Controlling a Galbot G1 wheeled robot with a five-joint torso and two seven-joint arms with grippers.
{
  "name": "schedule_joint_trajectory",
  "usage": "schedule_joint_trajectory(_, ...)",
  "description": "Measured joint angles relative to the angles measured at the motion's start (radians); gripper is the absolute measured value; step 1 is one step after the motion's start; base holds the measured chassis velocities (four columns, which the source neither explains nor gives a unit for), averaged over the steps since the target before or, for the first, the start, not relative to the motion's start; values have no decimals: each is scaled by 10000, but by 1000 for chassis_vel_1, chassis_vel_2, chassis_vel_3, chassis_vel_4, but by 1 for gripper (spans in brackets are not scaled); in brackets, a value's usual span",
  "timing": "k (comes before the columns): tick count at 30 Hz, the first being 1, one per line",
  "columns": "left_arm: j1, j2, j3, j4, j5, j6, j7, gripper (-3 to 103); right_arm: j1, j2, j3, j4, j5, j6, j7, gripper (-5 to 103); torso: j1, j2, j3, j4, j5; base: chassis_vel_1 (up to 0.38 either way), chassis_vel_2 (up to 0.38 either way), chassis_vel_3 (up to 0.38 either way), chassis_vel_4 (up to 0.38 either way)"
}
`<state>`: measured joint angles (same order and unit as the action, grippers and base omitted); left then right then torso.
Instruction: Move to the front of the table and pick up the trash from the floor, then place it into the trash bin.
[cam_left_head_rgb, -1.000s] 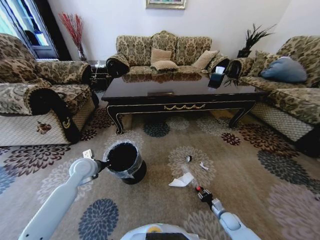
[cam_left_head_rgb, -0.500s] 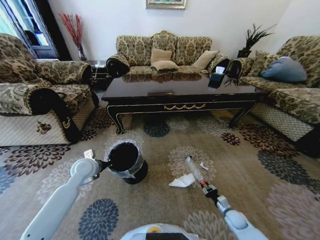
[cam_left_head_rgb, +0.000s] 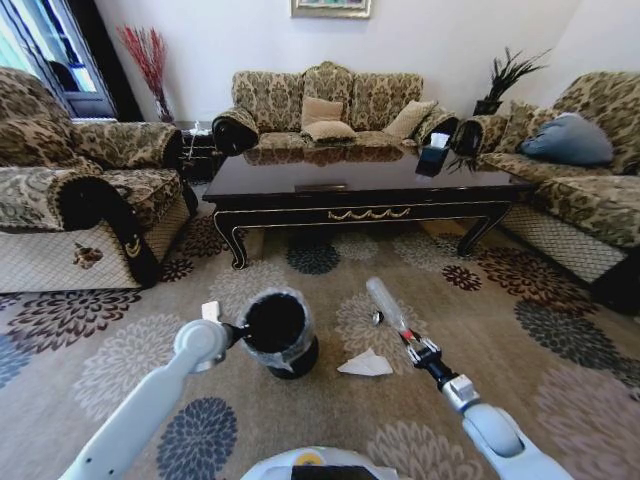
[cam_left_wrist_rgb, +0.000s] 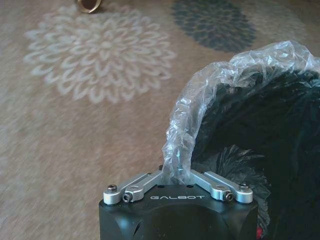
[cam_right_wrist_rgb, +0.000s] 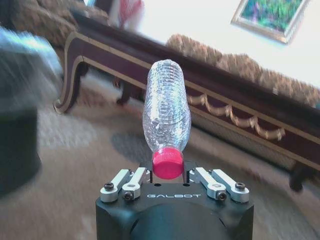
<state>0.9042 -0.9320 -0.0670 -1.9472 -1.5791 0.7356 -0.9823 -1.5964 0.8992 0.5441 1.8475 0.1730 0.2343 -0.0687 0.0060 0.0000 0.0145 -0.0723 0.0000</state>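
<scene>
Gripping the clear bottle (cam_left_head_rgb: 385, 303) by its red cap, the right hand (cam_left_head_rgb: 422, 353) hangs beside the trash bin (cam_left_head_rgb: 280, 335), whose lined rim the left hand (cam_left_head_rgb: 233, 332) pinches.

1. The left arm (cam_left_head_rgb: 150, 400) is a smooth pale grey-white tube ending in a rounded, disc-like wrist joint with a small white tab beside it.
2. The right arm (cam_left_head_rgb: 500, 440) is the same pale shell, narrowing to a silver collar and then black hardware.
3. A white rounded torso edge with a yellow mark sits low between both arms.
4. The left gripper (cam_left_wrist_rgb: 177, 176) has a matte black block body with "GALBOT" printed in pale letters, and silver linkage bars fixed by dark screws.
5. The right gripper (cam_right_wrist_rgb: 167, 172) matches it: black housing, the same lettering, silver links, round-headed screws.
</scene>
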Motion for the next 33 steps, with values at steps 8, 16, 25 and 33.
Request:
schedule_joint_trajectory(8, -1689, -663, 1500, 576, 25, -4, -156, 0, -578, -50, -68, 1896, -33, -293, 108, 28, 0, 0, 0, -2, 1, 0, 0, 0, 0)
schedule_joint_trajectory(16, -2823, -1315, 3523, 1291, -162, -1, -112, 0, -1249, -62, -55, 3064, -259, -366, 109, 28, 0, 0, 1, -1, 1, 0, 0, 0, 0)
schedule_joint_trajectory(25, -3463, -2025, 4560, 1766, -151, -4, -368, 0, -1400, -131, -292, 3324, -421, -383, 77, 28, 0, 0, 0, 0, 2, 0, 0, 0, 0)
schedule_joint_trajectory(33, -3633, -2072, 4803, 1587, -290, -3, -603, 0, -1323, -30, -586, 2980, -496, -376, 91, 28, 0, 0, 1, 2, 0, 0, 0, 0, 0)
